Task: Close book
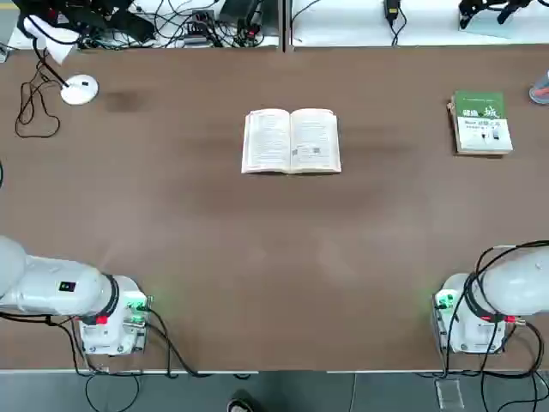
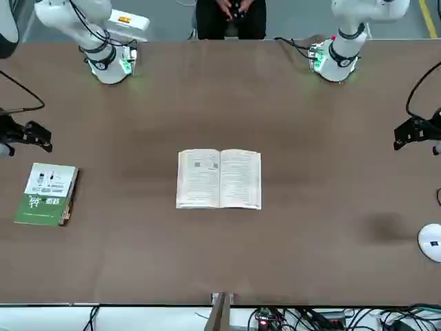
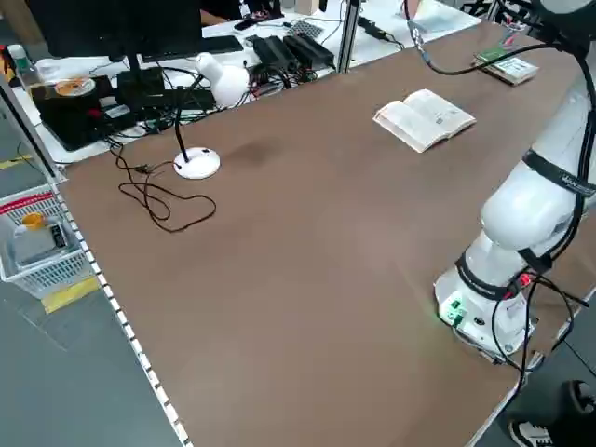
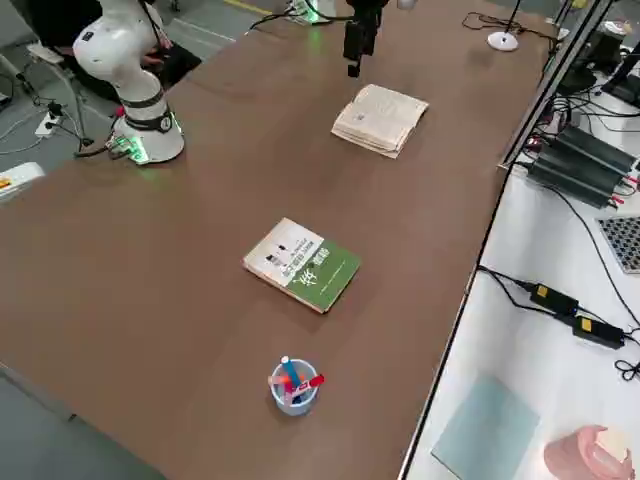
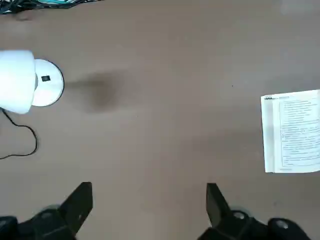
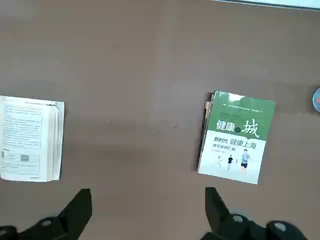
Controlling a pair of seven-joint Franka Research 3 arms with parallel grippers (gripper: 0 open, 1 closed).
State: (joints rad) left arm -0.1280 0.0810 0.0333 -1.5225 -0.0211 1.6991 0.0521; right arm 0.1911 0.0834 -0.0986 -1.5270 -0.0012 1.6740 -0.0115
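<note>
Book (image 1: 292, 141) open flat, spine pointing away from robot, left claw (image 5: 146, 210) and right claw (image 6: 146, 212) apart

The brown table (image 1: 214, 249) carries the open book (image 1: 292, 142), a green-and-white book (image 1: 481, 123) and a lamp base (image 1: 79, 89).

- The book (image 1: 292, 141) is thin and lies open and flat on the brown table.
- Its two white pages face up, full of small print. One page has a little grey picture.
- In the top view it sits just above the middle of the frame. The fold runs up and down.
- In the front view it lies near the middle.
</note>
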